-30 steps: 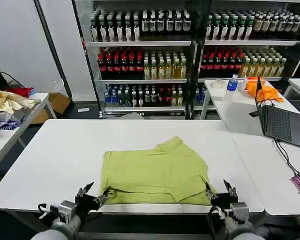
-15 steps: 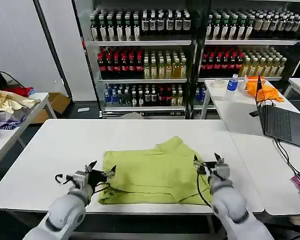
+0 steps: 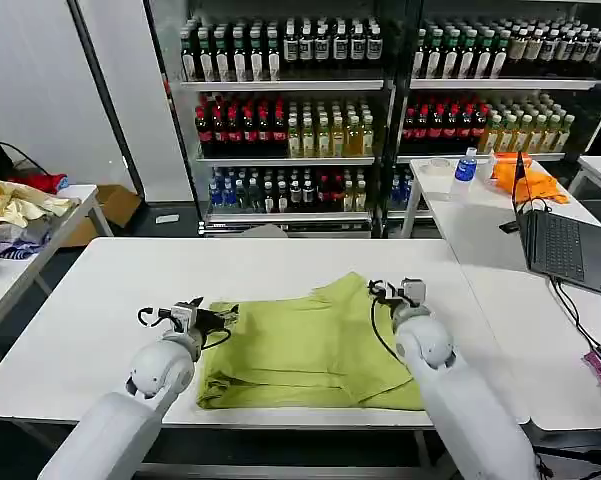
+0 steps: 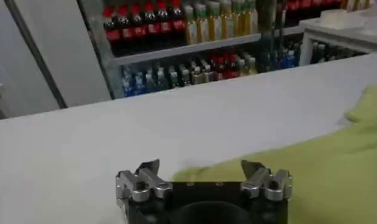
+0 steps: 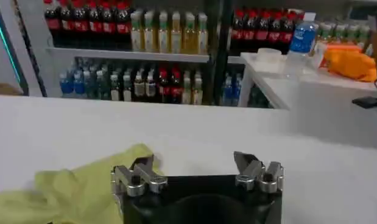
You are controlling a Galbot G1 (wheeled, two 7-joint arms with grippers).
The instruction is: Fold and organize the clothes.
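Head view: the T-shirt [image 3: 310, 350] lies partly folded on the white bench [image 3: 100, 300], close to its near edge, long axis across the bench, one loose peak of cloth pointing away toward the drinks shelves [image 3: 290, 120]; the left gripper [image 3: 212, 317] sits at the shirt's left far corner and the right gripper [image 3: 390, 293] by the peak at its right far side, one per side, probably so both can take the far edge for a fold.

Left wrist view: the left gripper [image 4: 203, 176] has jaws spread wide and empty, the T-shirt [image 4: 322, 164] edge between and beyond them.

Right wrist view: the right gripper [image 5: 197, 173] jaws likewise stand wide apart, holding nothing; the T-shirt [image 5: 72, 189] peak lies beside one jaw.
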